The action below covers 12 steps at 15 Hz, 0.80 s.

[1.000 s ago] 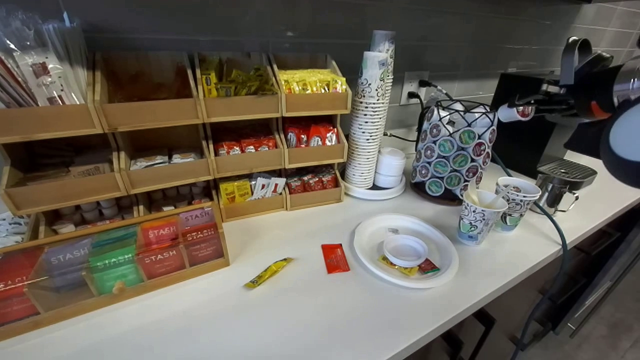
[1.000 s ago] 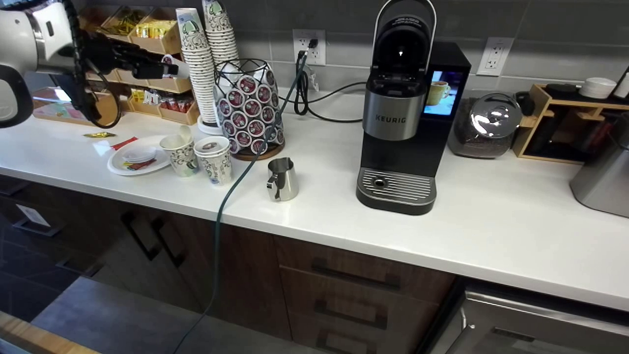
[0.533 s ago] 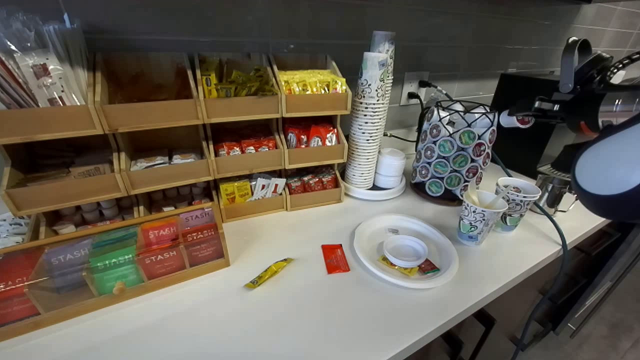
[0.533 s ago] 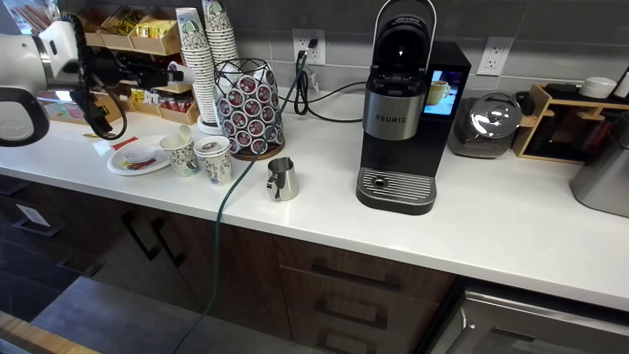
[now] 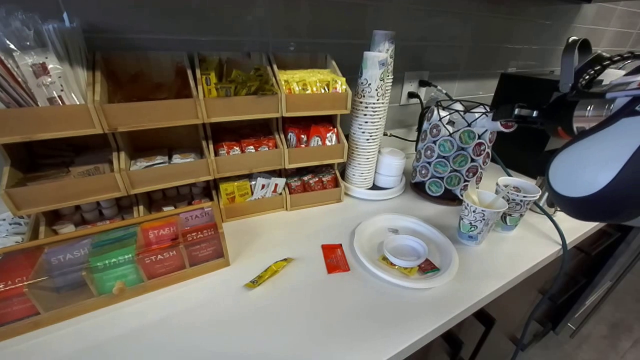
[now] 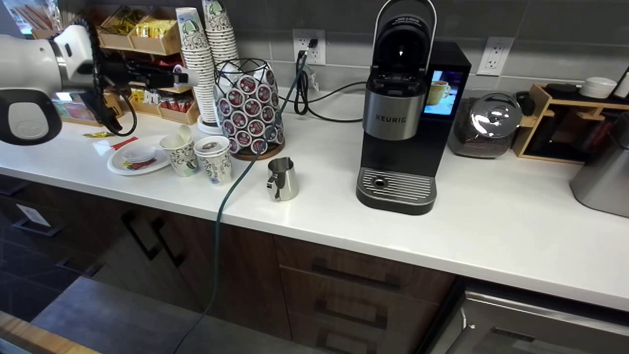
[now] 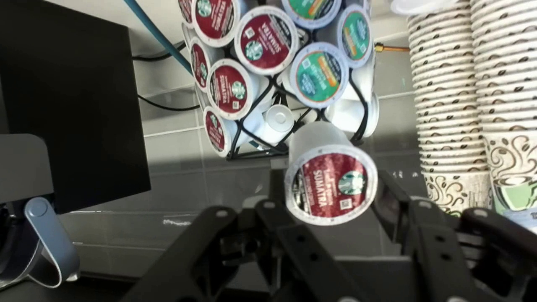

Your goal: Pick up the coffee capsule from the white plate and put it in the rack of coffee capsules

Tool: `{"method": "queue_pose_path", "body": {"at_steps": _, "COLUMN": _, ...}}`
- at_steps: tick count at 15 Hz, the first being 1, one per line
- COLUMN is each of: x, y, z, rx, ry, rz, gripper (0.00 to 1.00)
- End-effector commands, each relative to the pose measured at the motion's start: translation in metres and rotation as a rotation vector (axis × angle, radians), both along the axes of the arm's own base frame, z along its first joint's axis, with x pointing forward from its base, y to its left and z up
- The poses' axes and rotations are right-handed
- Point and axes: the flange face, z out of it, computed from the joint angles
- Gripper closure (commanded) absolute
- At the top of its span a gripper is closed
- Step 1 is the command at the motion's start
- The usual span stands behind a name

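Note:
The coffee capsule, white with a dark red foil lid, shows in the wrist view and in both exterior views. My gripper is shut on its sides; the lid faces the wrist camera and the narrow end points toward the rack. The gripper holds it level, high above the counter. The rack of coffee capsules is a dark wire stand full of pods. In an exterior view the capsule is just left of the rack's upper rim, apart from it. The white plate holds a small white dish and packets.
Tall paper cup stacks stand close beside the rack. Two patterned cups stand in front of it. A green cable hangs across the rack's front. A steel pitcher and a coffee machine stand on the counter.
My gripper has moved toward the rack with the capsule in it, and slightly down. The rack, plate and cups have not moved.

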Motion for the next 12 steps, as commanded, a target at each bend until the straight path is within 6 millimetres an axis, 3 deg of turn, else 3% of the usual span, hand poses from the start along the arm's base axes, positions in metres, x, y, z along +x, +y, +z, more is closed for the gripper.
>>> {"method": "queue_pose_path", "body": {"at_steps": 1, "x": 0.008, "y": 0.001, "z": -0.020, "rx": -0.028, "ry": 0.021, "rz": -0.012, "gripper": 0.71}}
{"method": "queue_pose_path", "body": {"at_steps": 12, "x": 0.043, "y": -0.009, "z": -0.024, "rx": -0.058, "ry": -0.008, "rz": -0.047, "gripper": 0.71}}
